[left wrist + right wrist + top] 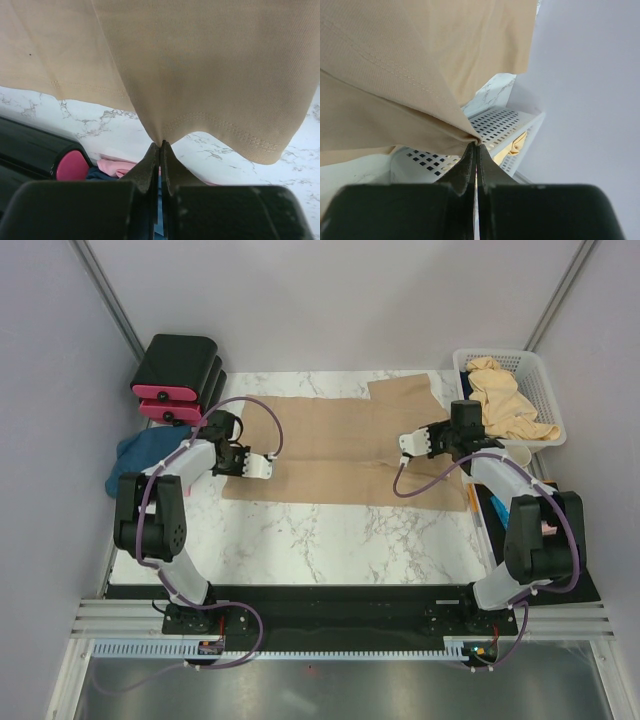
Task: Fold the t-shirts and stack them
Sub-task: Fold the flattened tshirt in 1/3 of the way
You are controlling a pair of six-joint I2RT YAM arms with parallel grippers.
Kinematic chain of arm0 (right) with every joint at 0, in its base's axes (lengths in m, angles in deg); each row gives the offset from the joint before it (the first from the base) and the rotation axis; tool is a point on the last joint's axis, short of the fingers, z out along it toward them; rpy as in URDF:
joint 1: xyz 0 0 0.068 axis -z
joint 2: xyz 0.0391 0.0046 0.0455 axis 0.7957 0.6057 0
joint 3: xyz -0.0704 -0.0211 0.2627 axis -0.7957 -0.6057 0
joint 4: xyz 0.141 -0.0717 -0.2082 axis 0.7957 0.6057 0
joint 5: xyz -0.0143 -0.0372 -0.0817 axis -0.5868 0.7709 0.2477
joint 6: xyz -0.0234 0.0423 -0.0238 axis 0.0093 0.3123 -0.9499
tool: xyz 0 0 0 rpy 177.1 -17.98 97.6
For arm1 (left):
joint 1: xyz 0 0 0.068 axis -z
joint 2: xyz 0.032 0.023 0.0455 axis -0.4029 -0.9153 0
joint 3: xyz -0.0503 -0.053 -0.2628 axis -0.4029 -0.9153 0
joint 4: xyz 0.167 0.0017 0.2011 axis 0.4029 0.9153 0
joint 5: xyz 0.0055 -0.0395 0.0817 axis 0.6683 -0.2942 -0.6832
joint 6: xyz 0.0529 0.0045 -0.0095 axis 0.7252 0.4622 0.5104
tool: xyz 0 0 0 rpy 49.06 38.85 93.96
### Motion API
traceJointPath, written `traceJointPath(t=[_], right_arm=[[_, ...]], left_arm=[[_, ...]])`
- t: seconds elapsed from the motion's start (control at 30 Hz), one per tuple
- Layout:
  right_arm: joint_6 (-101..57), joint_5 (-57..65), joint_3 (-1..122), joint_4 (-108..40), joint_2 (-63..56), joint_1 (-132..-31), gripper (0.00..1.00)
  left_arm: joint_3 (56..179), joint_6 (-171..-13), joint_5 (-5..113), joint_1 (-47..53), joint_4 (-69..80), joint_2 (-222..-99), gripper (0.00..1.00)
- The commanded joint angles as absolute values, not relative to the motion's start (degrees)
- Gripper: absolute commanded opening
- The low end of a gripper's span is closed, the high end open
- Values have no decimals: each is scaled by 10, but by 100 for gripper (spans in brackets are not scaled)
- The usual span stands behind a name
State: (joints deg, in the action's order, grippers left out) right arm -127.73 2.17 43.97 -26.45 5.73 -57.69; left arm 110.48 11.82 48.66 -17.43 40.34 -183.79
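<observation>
A tan t-shirt (335,445) lies spread across the far half of the marble table. My left gripper (262,466) is shut on its hem edge at the left side, and the cloth (200,65) hangs from the pinch (161,144). My right gripper (408,445) is shut on the shirt's right side, and a fold of the cloth (395,65) rises from the pinch (476,142). A dark blue shirt (140,455) lies at the table's left edge; a pink one (112,167) shows beside it. Pale yellow cloth fills the basket.
A white mesh basket (543,375) stands at the far right, also in the right wrist view (505,125). Black-and-pink boxes (178,375) are stacked at the far left. Orange and pink items (480,502) lie by the right arm. Grey walls enclose the table.
</observation>
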Motion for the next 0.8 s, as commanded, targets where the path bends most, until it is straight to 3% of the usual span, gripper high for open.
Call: traceJointPath(t=[0.0, 0.2, 0.23, 0.3, 0.33, 0.37, 0.57, 0.77], right_arm=[[-1277, 20, 461, -308, 67, -576, 0], [-1278, 21, 455, -315, 71, -580, 8], [-1278, 23, 453, -319, 72, -582, 20], [-1277, 30, 445, -333, 73, -585, 37], [-1277, 34, 442, -338, 72, -588, 51], [-1276, 40, 432, -360, 73, -590, 54], [-1271, 69, 392, -440, 66, -598, 58], [-1210, 106, 399, -438, 38, -600, 58]], left_arm=[[1109, 104, 479, -175, 388, -1842, 2], [1099, 101, 458, -166, 377, -1855, 2], [1100, 99, 457, -165, 375, -1856, 2], [1098, 94, 458, -162, 364, -1858, 19], [1091, 94, 439, -160, 344, -1859, 34], [1083, 93, 431, -159, 318, -1859, 47], [1020, 94, 352, -153, 114, -1868, 68], [1021, 54, 306, -155, -18, -1860, 69]])
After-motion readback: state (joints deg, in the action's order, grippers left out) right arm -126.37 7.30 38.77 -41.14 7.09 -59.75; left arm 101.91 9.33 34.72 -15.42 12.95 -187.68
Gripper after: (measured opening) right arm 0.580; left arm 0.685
